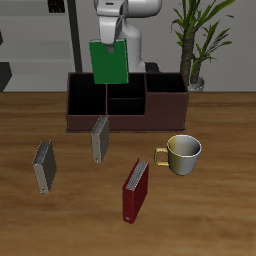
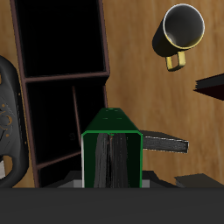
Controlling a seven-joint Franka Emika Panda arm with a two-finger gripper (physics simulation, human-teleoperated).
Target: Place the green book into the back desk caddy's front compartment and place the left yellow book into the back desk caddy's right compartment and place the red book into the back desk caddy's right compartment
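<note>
Hanging upright in the air, the green book (image 1: 109, 62) sits clamped by its top edge in my jaws, the gripper (image 1: 111, 38) closed on it. It hovers above the back desk caddy (image 1: 127, 101), roughly over the middle of the box and clear of its rim. From the wrist view I look straight down the book (image 2: 111, 149): its green cover frames the dark pages, and below it lie the caddy's black sections (image 2: 61, 39), one big end section and the smaller middle ones beside it. I cannot tell from either view exactly which section the book's lower edge lines up with.

On the worktop (image 1: 220, 210) in front of the caddy, the right yellow book (image 1: 100, 138) stands on edge, just ahead of the caddy's front wall, looking more grey-tan than yellow. Its darker grey twin (image 1: 44, 166) stands apart from it, nearer the worktop's front edge. The red book (image 1: 135, 191) stands upright too, closer to the front edge again, near the mug (image 1: 182, 153). The mug, cream outside with a yellowish handle, rests open side up between the red book and the caddy's end; the wrist view shows it (image 2: 181, 28) as well, well clear of the caddy. A potted plant (image 1: 195, 40) stands behind the caddy's far corner.
</note>
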